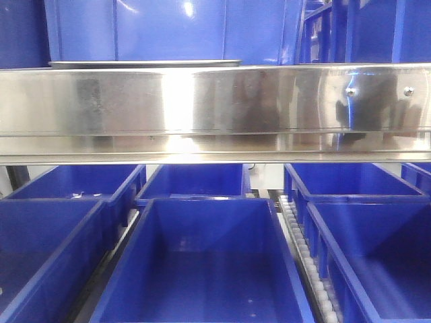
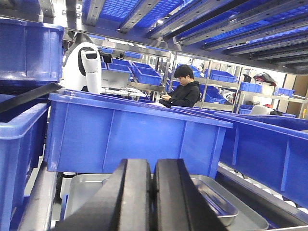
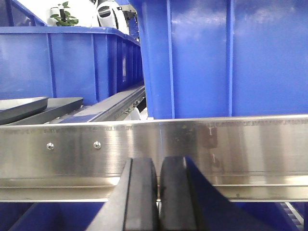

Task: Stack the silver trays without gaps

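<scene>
**Silver trays on the upper shelf, both end effectors closed and empty**

The silver trays point(image 2: 219, 204) show best in the left wrist view: shallow stainless pans with rolled rims and rounded corners, lying on the shelf just in front of a large blue bin point(image 2: 130, 132). One tray sits at the right, angled, with a wider flat steel surface under its right side; another tray point(image 2: 84, 192) lies at the left, partly hidden by the left end effector point(image 2: 152, 197). Whether the two overlap cannot be told. The left end effector's black fingers are pressed together with only a thin seam between them, holding nothing.

The front view gives only a thin grey tray edge point(image 1: 145, 64) above the long steel rail point(image 1: 215, 111), with rows of open blue bins point(image 1: 202, 262) below on roller tracks.

The right wrist view shows the same rail point(image 3: 192, 149) close up, with two screws at its left, and a tray's corner point(image 3: 21, 107) at far left. The right end effector point(image 3: 158, 197) hangs before the rail, fingers nearly touching, gripping nothing.

Only the left wrist view shows a seated person point(image 2: 183, 89) in the background; a white robot point(image 2: 83, 67) shows in both wrist views.
</scene>
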Robot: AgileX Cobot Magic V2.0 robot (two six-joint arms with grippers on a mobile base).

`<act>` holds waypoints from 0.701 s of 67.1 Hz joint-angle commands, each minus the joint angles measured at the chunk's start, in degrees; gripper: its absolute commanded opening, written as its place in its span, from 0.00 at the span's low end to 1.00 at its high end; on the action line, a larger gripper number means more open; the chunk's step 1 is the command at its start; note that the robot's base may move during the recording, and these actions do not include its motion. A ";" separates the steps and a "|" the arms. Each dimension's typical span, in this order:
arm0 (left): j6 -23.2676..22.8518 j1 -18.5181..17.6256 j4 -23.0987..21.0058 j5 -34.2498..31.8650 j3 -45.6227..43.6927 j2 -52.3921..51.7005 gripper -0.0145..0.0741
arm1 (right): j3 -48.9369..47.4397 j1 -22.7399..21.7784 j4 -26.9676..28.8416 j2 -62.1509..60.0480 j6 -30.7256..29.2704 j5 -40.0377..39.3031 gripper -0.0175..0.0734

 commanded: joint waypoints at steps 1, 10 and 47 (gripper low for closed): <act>-0.19 -0.40 0.32 -1.07 0.12 -0.25 0.15 | -0.03 -0.20 0.10 -0.29 -0.60 -0.69 0.18; -0.19 -0.40 0.32 -1.07 0.12 -0.25 0.15 | -0.03 -0.20 0.10 -0.29 -0.60 -0.69 0.18; 26.62 10.40 -20.16 -11.90 12.00 -2.17 0.15 | -0.03 -0.20 0.10 -0.29 -0.60 -0.69 0.18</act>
